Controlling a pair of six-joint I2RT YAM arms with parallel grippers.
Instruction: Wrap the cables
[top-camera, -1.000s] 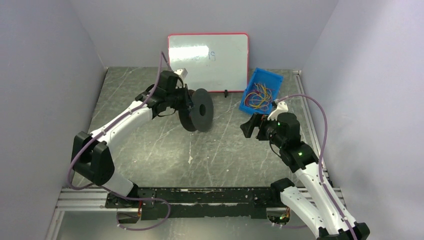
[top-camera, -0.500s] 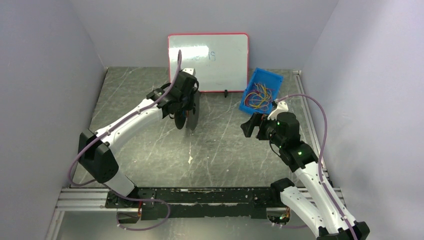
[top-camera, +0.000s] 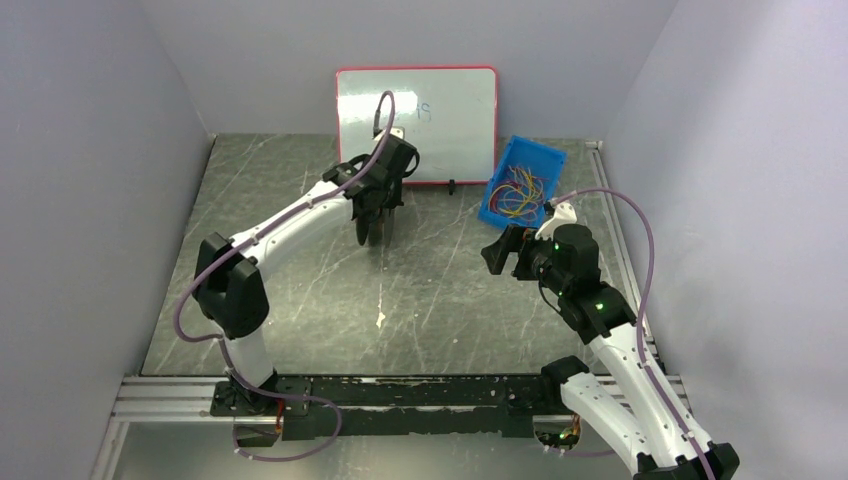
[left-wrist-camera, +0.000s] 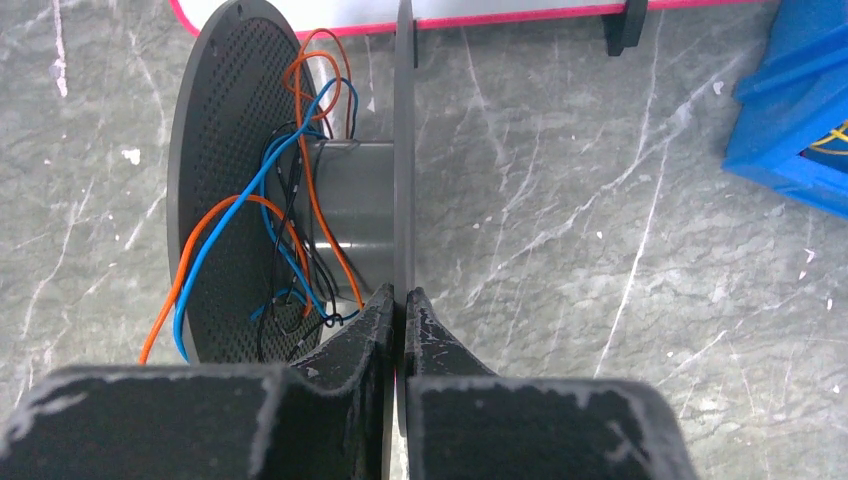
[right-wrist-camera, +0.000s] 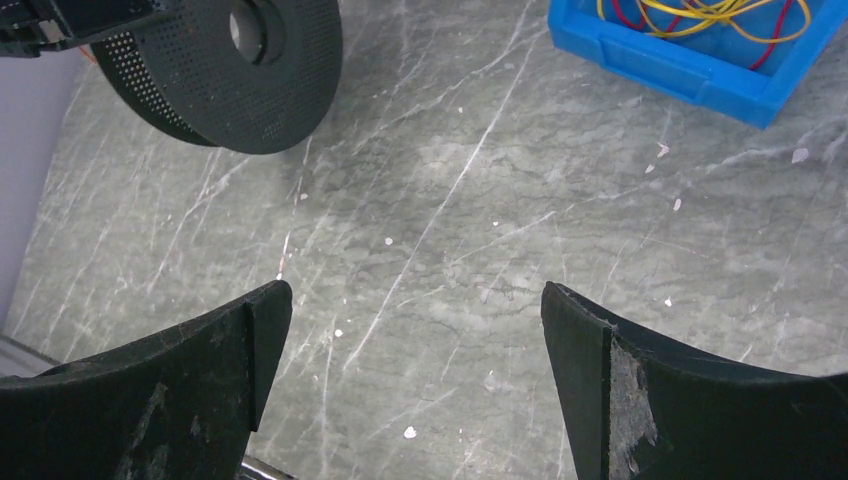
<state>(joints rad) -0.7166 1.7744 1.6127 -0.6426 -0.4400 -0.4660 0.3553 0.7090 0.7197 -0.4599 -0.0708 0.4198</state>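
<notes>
Now the left pincer (left-wrist-camera: 398, 298), clamped on the spool (left-wrist-camera: 345, 200) flange, has turned it edge-on at upper centre for winding; the right pincer (right-wrist-camera: 415, 300) gapes empty.

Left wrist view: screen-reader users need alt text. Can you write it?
The left gripper pinches one flange rim of a dark grey spool, with orange, blue and black cables loosely tangled around its hub. Grey marbled table beneath; a blue bin at right.
</notes>
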